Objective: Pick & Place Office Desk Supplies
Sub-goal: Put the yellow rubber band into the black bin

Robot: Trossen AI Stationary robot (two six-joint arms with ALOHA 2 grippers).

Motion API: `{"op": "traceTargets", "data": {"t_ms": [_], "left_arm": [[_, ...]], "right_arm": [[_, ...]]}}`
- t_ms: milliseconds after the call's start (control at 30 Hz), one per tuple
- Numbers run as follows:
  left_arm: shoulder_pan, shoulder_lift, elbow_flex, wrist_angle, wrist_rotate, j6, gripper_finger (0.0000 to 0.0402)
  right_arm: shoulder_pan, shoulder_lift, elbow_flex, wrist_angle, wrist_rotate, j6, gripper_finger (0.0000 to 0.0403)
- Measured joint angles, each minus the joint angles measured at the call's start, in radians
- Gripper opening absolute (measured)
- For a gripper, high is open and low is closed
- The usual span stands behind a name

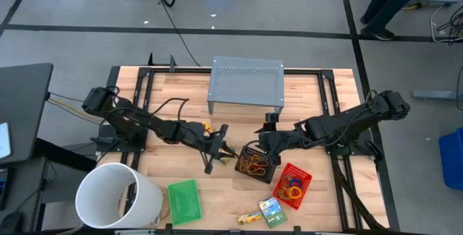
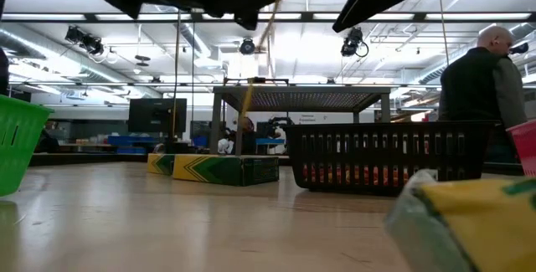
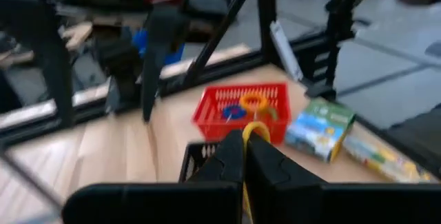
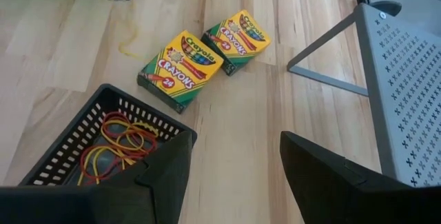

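— Listing hazards, largest item down. White bucket (image 1: 116, 195)?

— On the bench's near left corner, well apart from both arms. Low hazard.

— Grey stand (image 1: 246, 83)?

— At the back centre. The right arm reaches in just in front of it; a lift or swing backward could clip it.

— Black tray (image 4: 148, 112)?

— Centre bench, holding loose rubber bands (image 4: 120, 145). The right end effector (image 4: 234, 156) hangs over its back rim, fingers spread wide and empty. A careless descent could catch the rim and drag or tip the tray.

— Crayon boxes (image 4: 180, 69)?

— Two lie flat just beyond the black tray, touching at a corner, close under the left arm. A low pass could shove them.

— Smallest item?

— One thin rubber band (image 3: 256, 129), pinched in the left end effector (image 1: 221, 150), whose fingers are closed on it above the bench, beside the black tray. The band dangles, so it may slip, snag a rim or land outside a tray.

— Now the other trays, and entries obscured.

— Green tray (image 1: 184, 199): appears empty. Red tray (image 1: 293, 184): coloured rings visible, count unclear. The low view's foreground is filled by a blurred yellow and green object, probably the yellow packet (image 1: 271, 212) at the front edge. That packet's contents cannot be identified. How firmly the band is gripped cannot be judged.
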Motion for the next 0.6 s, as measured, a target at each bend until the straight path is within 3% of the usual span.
{"op": "traceTargets", "data": {"t_ms": [333, 600], "left_arm": [[0.086, 0.154, 0.003, 0.313, 0.185, -0.019, 0.0001], [0.099, 0.328, 0.103, 0.342, 0.234, -0.053, 0.0001]], "right_arm": [[0.0, 0.0, 0.0, -0.004, 0.002, -0.005, 0.0231], [0.0, 0.0, 0.0, -0.029, 0.077, -0.008, 0.0231]]}}
